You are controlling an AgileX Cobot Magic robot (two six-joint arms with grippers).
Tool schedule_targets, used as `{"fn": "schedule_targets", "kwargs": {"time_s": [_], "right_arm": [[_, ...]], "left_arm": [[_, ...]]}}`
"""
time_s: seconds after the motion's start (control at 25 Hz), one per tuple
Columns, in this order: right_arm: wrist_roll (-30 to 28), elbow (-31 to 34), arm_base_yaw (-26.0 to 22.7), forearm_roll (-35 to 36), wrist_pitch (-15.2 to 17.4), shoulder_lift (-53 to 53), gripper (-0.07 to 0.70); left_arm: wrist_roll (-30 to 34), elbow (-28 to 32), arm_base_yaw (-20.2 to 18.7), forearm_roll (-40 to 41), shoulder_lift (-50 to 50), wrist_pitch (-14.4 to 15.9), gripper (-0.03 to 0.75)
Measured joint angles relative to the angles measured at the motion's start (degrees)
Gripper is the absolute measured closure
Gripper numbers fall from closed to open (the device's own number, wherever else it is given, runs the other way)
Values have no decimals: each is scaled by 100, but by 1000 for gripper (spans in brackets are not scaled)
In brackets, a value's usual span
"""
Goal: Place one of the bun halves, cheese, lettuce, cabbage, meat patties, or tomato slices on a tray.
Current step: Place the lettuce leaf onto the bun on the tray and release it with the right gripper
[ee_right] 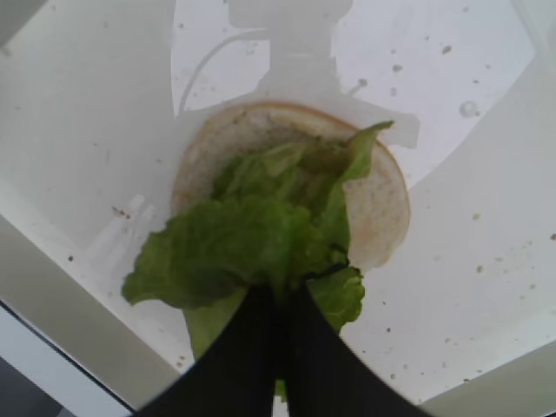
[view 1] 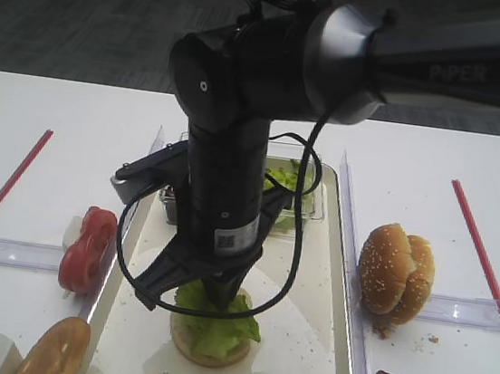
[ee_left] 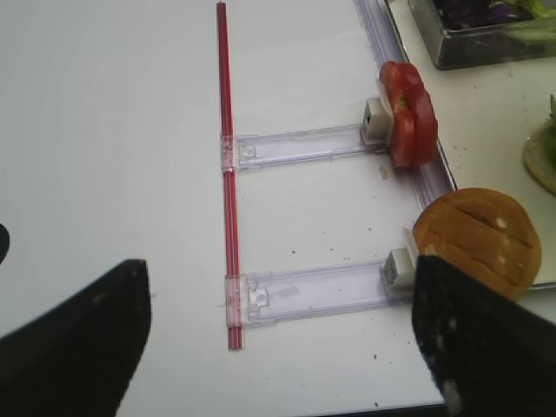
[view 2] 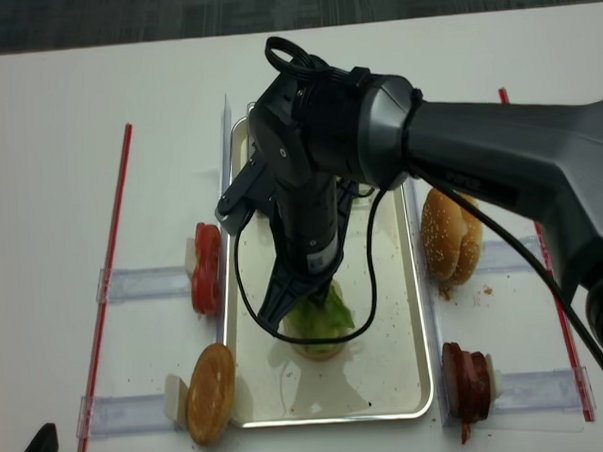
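Here, low in the center of your overhead view, your right gripper [view 1: 218, 300] is clenched on the lettuce [view 1: 216, 318], which rests on a pale bun half [view 1: 209, 344] on the tray [view 1: 304, 340]. In the left wrist view, your left gripper [ee_left: 269, 343] stands released above the white table [ee_left: 104, 156].

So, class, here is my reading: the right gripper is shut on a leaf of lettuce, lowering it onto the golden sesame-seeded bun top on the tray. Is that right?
One detail is wrong. The right gripper is shut on the lettuce, but under it on the tray lies a flat pale bun half without sesame seeds, as the right wrist view shows. The sesame buns sit off the tray.
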Motion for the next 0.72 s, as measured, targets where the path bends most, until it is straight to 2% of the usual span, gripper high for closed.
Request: {"fn": "schedule_targets", "kwargs": {"time_s": [0.72], "right_arm": [[-144, 0, 0, 115, 26, 59, 584]], "left_arm": [[0, 0, 0, 0, 0, 0, 151]]}}
